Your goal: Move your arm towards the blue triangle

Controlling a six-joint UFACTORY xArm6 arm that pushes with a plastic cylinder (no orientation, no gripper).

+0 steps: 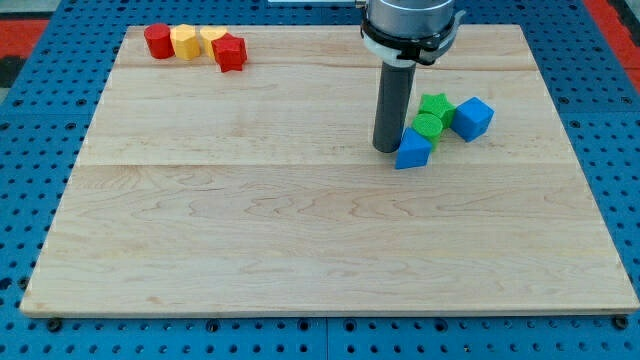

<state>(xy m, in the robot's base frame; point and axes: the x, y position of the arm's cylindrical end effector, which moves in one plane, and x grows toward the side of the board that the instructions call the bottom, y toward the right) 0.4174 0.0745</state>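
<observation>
At the view's far left edge a blue perforated metal base (pixel 30 120) frames a pale wooden board (pixel 300 220) made of joined planks, and the first things on that board sit in its top left corner: a red cylinder block (pixel 158 41), then a yellow rounded block (pixel 185 42) touching it, then another yellow block (pixel 211 39) partly hidden, and a red block of angular shape (pixel 230 53) in front of that one — four pieces packed in a short row, well apart from everything else. The wide middle of the board holds nothing but wood grain. Further right the arm's grey housing (pixel 410 22) comes down from the view's top and ends in a straight dark rod; my tip (pixel 386 149) rests on the board just beside the blue triangle block (pixel 412 150), at its left side, so close that I cannot tell whether they touch. There are no jaws on this rod, so nothing is gripped. Nothing stands between my tip and the blue triangle. Behind the triangle, toward the view's top right, a green cylinder block (pixel 427 124) presses against it, a green star-shaped block (pixel 436 105) sits just behind that, and a blue cube (pixel 473 118) closes the cluster on the right.
</observation>
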